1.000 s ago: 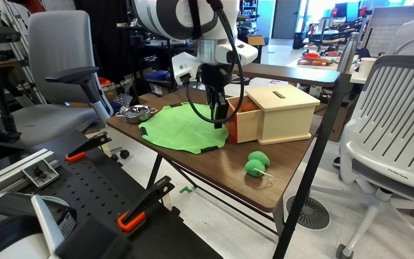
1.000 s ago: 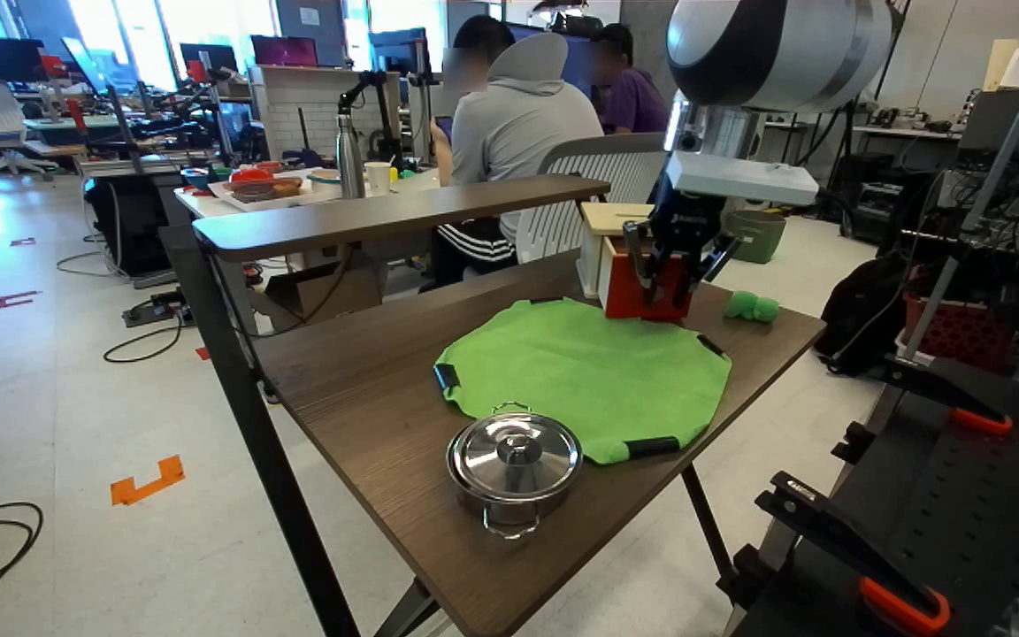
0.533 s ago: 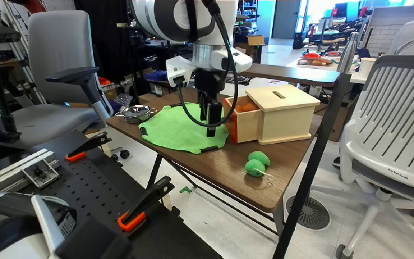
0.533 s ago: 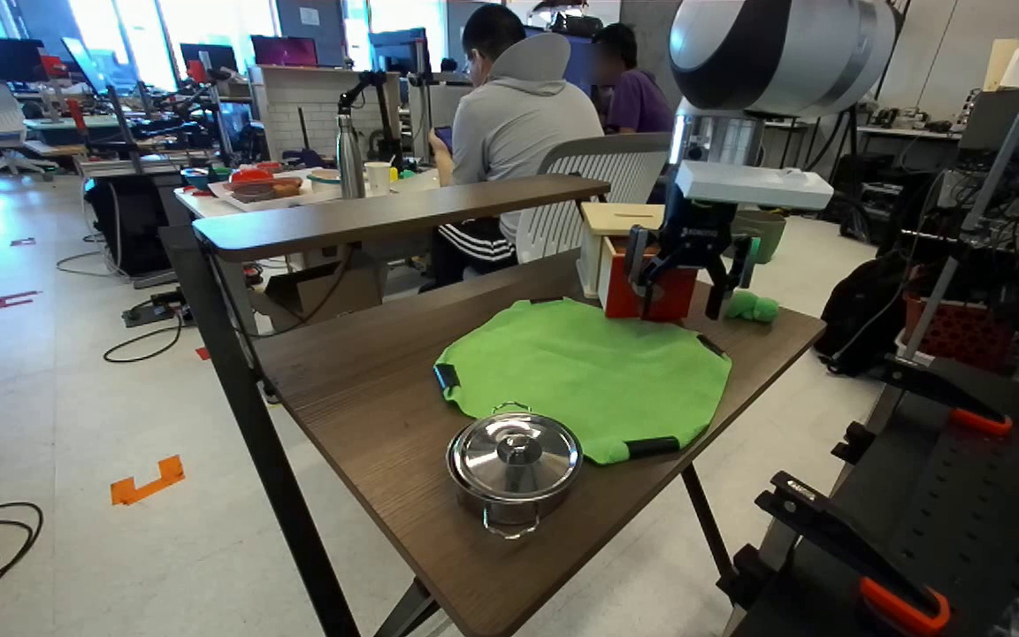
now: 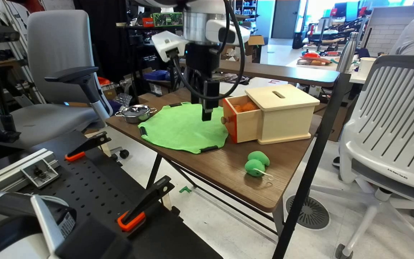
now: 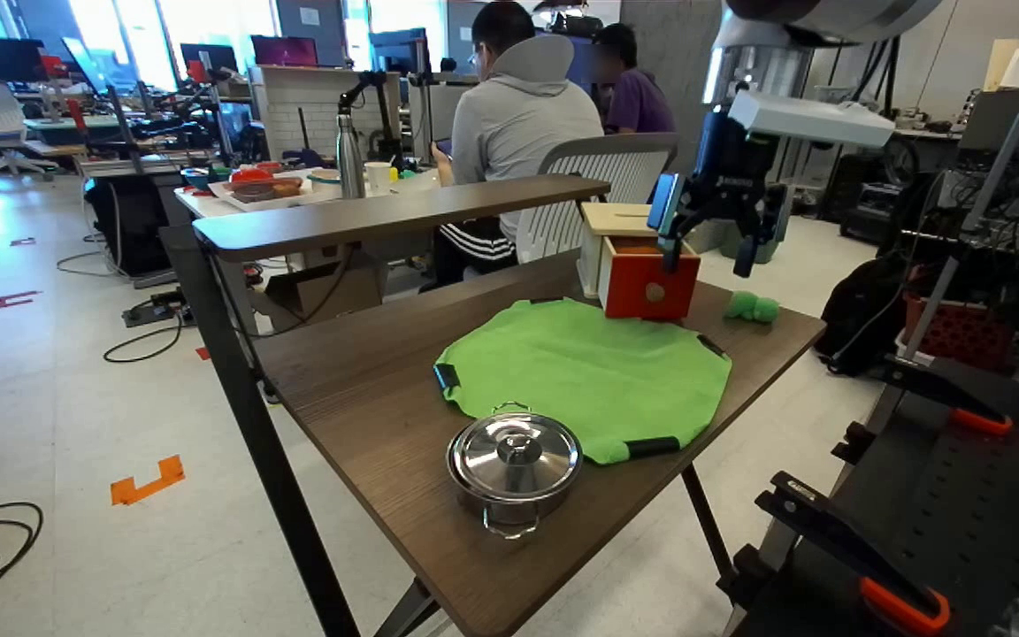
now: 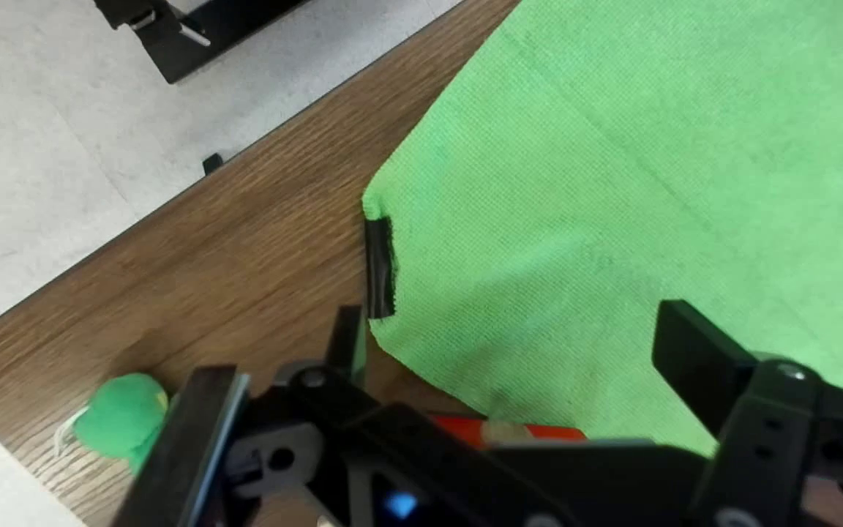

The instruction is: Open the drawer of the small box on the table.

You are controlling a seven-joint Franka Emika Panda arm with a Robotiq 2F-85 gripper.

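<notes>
The small box (image 5: 286, 124) of light tan wood stands on the brown table (image 5: 225, 169). Its drawer (image 6: 629, 287) is pulled partly out, red front panel facing the green cloth; something orange lies inside it in an exterior view. A round wooden knob (image 5: 224, 120) sits on that panel and nothing grips it. My gripper (image 6: 708, 258) hangs above the cloth in front of the drawer, apart from it. In the wrist view the gripper (image 7: 513, 322) has its fingers spread wide with nothing between them, and a strip of the red front (image 7: 458, 428) shows behind the gripper's body.
A green cloth (image 6: 589, 372) with black corner strips lies before the drawer. A lidded metal pot (image 6: 514, 469) stands beyond it. Near the table's edge is a small green object (image 5: 256, 164). A raised brown shelf (image 5: 282, 72) runs along one side of the table.
My fingers have spread from a narrow gap at the drawer's front to wide apart. The gripper has backed off the panel and risen, uncovering the knob. The drawer stays equally far out.
</notes>
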